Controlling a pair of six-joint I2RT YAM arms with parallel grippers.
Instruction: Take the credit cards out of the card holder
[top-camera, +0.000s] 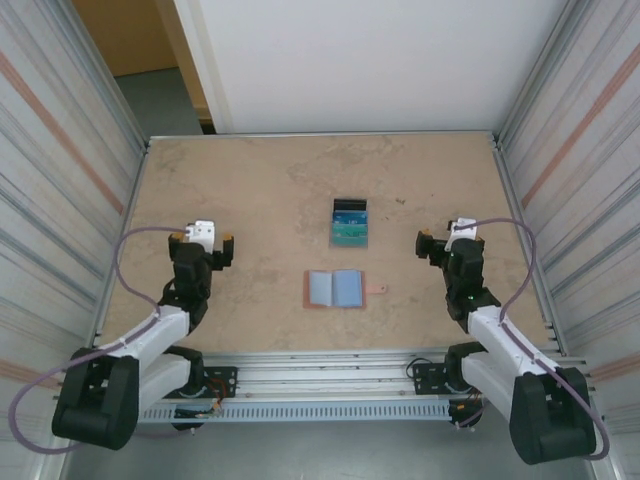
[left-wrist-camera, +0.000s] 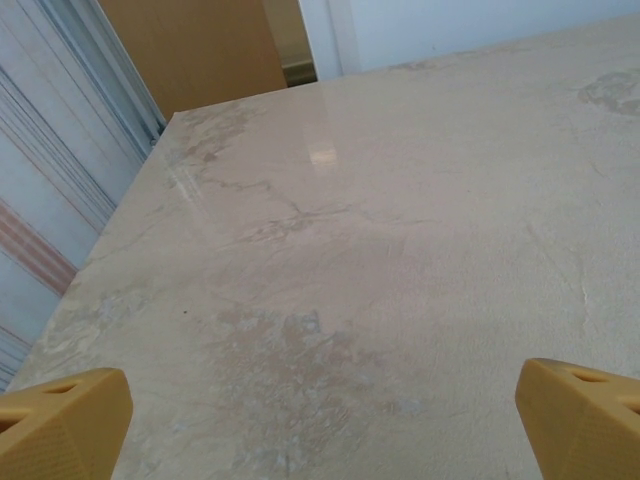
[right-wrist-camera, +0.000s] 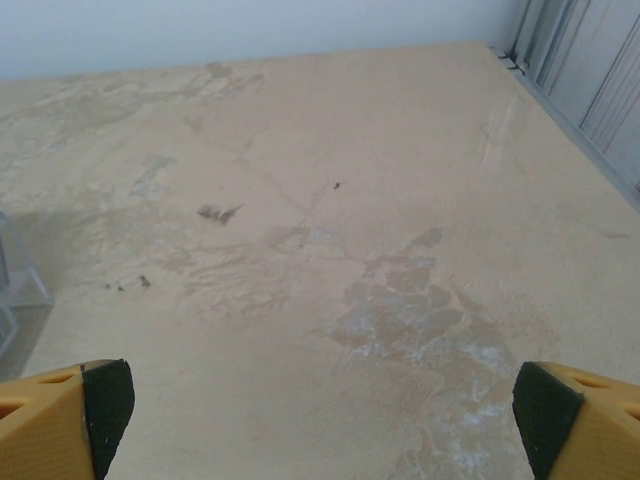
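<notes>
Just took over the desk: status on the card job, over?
Left gripper open, right gripper open, both empty. Card holder open flat between them. Blue and teal cards in clear stand beyond it. Nothing in the way.

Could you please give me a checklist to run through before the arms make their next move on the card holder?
1. The left hand is open: ok, its jaws stand wide with nothing between them.
2. The right hand is open: ok, wide and empty.
3. The card holder lies open and flat: ok, between the arms, tab pointing right.
4. Cards remain inside the card holder: cannot tell; from above I see just light-blue panels.
5. The upright stand is apart from the card holder: ok, it stands behind it with blue and teal cards in it.
6. The table is free between hands and holder: ok.
</notes>
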